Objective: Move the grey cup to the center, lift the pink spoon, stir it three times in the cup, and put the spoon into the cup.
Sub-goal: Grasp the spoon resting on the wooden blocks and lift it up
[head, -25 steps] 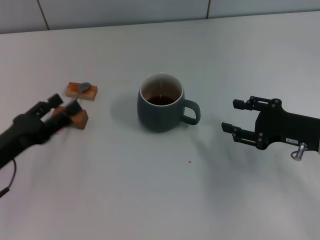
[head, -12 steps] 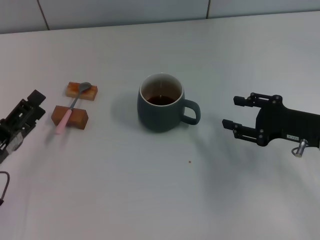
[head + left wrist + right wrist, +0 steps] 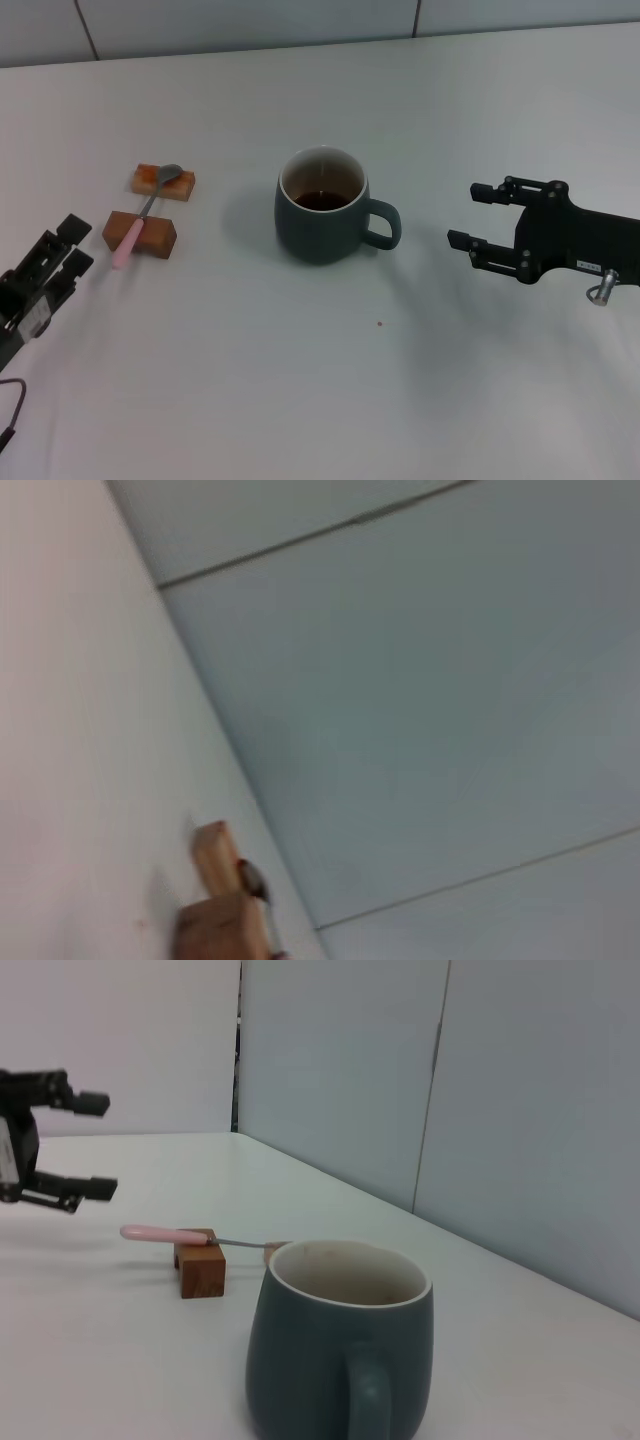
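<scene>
Head view: the grey cup point(image 3: 322, 205) stands near the middle of the white table point(image 3: 300, 400), its loop handle turned right and dark liquid low inside its pale wall. Well to its left, the pink spoon point(image 3: 144, 217) rests across two small brown wooden blocks point(image 3: 140, 233), grey bowl on the far block, pink handle jutting past the near one toward the robot. Left gripper point(image 3: 67, 246) hovers just left of and nearer than the spoon handle, jaws spread, holding nothing. Right gripper point(image 3: 471, 216) hangs to the right of the cup, apart from its handle, jaws spread wide and facing the cup, also empty. A pale panelled wall point(image 3: 250, 20) backs the table.
</scene>
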Motion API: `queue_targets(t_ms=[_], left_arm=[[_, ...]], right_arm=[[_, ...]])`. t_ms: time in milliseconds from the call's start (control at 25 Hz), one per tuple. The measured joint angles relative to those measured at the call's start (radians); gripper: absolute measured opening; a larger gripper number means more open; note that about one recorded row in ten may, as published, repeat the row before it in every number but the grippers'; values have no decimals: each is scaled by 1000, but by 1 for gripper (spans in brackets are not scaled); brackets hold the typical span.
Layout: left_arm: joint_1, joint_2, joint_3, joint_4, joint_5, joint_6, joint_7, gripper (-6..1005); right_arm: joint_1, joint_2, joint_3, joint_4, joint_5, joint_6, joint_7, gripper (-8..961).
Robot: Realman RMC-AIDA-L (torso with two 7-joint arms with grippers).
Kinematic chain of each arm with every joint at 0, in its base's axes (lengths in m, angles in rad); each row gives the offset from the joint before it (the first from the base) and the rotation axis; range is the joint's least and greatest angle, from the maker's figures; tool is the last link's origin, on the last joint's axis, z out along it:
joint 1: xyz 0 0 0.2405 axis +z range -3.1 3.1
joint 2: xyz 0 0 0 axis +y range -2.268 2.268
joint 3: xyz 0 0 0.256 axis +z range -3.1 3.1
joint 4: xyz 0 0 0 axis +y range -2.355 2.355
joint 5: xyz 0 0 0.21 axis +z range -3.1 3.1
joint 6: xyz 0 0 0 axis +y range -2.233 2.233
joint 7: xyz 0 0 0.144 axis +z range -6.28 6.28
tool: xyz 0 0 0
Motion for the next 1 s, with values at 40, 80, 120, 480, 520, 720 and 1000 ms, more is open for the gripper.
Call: queue_targets(t_ms=[40, 80, 120, 480, 520, 720, 1000], left_arm=[[0, 0, 0, 0, 0, 0, 0, 832], [0, 0, 0, 0, 0, 0, 0, 832], [0, 0, 0, 0, 0, 0, 0, 832], [-6, -4, -1, -45, -1, -82, -71, 832], [-10, -4, 0, -53, -1, -83, -75, 832], [-24, -6, 1, -78, -1, -87, -92, 831], [-45, -8, -16, -100, -1, -105, -130, 831]], right_arm=[[0, 0, 0, 0, 0, 0, 0, 643], [1, 0, 0, -1, 0, 0, 0, 643], [1, 0, 0, -1, 0, 0, 0, 643], [2, -1, 0, -3, 0, 0, 0, 642], [2, -1, 0, -3, 0, 0, 0, 642], [2, -1, 0, -3, 0, 0, 0, 642], [0, -1, 0, -3, 0, 0, 0, 642]])
